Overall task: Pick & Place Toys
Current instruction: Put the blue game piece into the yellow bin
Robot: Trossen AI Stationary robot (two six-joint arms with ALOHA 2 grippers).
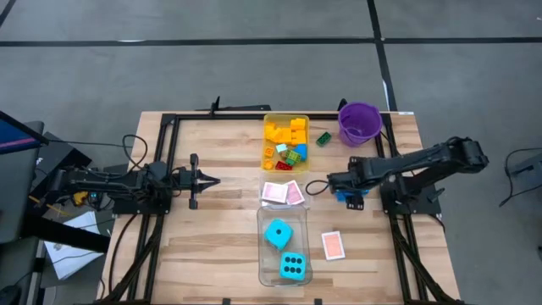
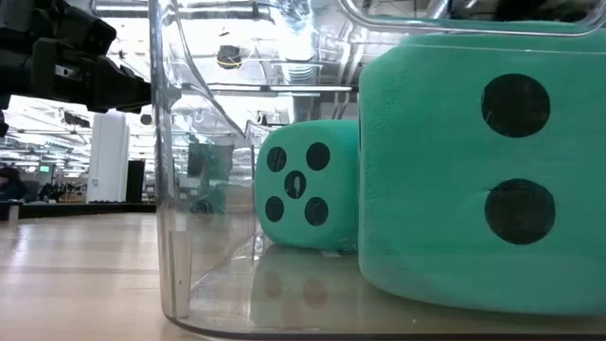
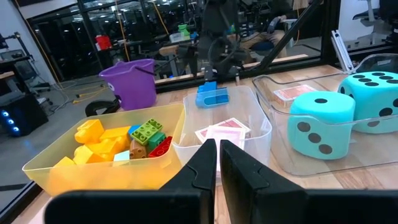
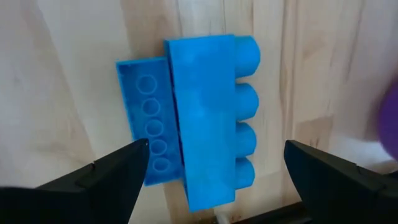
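Wooden slats of the table [image 1: 212, 246] carry, nearest, a clear tray [image 1: 264, 254] with two cyan dice [image 1: 293, 266], then a smaller tray of pink-backed cards [image 1: 282, 192], then a yellow tray of bricks [image 1: 285, 141]. Right claw [image 4: 211, 168] hangs spread wide above a blue brick [image 4: 208, 118] lying on the wood beside the card tray. Left claw [image 3: 218, 163] waits closed and empty, well left of the trays.

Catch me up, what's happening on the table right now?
The right gripper hangs open over a blue brick lying on the wood beside the card tray, not gripping it. The left gripper waits shut on the other side. Both dice sit in the clear tray; one card and a green brick lie loose.
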